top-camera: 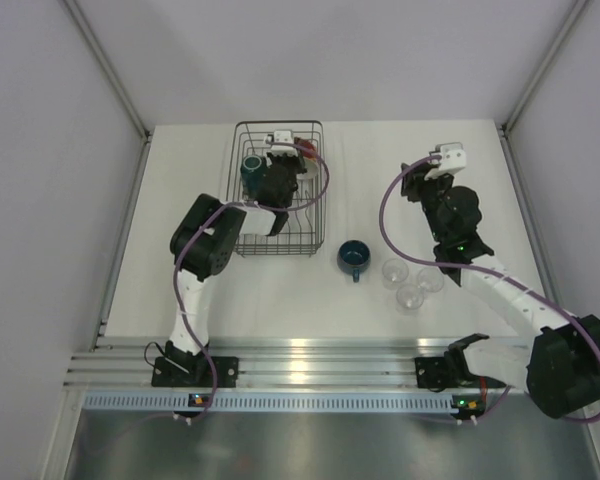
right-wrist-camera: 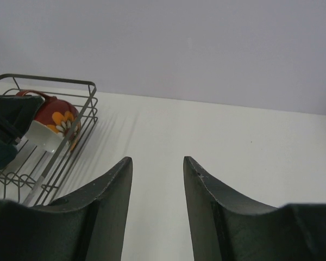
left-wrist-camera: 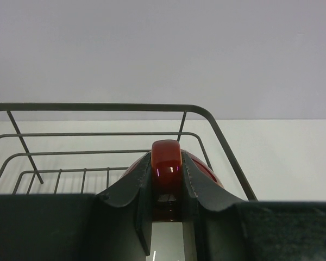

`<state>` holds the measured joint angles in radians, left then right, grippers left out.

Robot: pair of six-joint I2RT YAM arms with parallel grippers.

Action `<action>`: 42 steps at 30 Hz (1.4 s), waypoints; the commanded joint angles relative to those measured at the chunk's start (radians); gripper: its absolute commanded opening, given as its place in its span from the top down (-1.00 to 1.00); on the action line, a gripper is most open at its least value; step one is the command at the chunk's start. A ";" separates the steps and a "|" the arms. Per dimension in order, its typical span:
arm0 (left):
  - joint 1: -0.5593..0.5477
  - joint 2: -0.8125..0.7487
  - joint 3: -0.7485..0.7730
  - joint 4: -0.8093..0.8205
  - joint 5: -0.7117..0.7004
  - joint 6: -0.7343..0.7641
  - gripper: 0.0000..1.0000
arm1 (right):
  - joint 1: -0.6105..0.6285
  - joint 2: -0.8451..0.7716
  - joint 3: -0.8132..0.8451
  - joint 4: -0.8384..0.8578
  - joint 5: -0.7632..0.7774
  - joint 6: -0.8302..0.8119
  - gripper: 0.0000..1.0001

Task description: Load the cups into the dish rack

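the big red patterned cup (right-wrist-camera: 57, 120) is inside the dish rack (left-wrist-camera: 98, 107), at its far right corner, tipped on its side so the white inside faces outward and the orange flower pattern shows; its red handle points up. whether it rests on the wires cannot be told. the left gripper (left-wrist-camera: 167, 179) is closed narrowly on that handle, one finger pressed to each side. the left arm reaches over the rack and hides much of its middle in the top view. a teal mug (top-camera: 251, 170) stands in the rack's far left part, apart from the red cup. on the table (top-camera: 230, 300), just right of the rack's near corner, sits a small dark-blue cup (top-camera: 354, 257), mouth up, its handle toward the near edge. further right three tiny clear glasses (top-camera: 410, 297) stand clustered near one another. that makes two cups in the rack, one cup and three glasses outside it. the right gripper (right-wrist-camera: 157, 160) hangs over bare table well to the right of the rack, jaws partly apart with nothing between them
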<state>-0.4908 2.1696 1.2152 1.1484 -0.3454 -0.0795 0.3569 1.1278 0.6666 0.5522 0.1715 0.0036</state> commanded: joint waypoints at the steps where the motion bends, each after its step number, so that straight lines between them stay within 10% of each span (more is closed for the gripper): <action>1: -0.012 0.050 0.067 -0.105 0.036 -0.057 1.00 | -0.019 0.024 0.014 0.028 0.005 0.006 0.13; 26: -0.026 -0.034 -0.031 -0.326 0.057 -0.091 1.00 | -0.019 0.029 0.018 0.040 -0.009 -0.010 0.14; 42: -0.029 -0.122 -0.121 -0.010 0.046 -0.048 1.00 | -0.019 0.024 0.013 0.015 -0.027 -0.010 0.14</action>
<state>-0.4995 2.0960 1.1496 1.0832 -0.3264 -0.1326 0.3565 1.1648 0.6674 0.5522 0.1661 -0.0071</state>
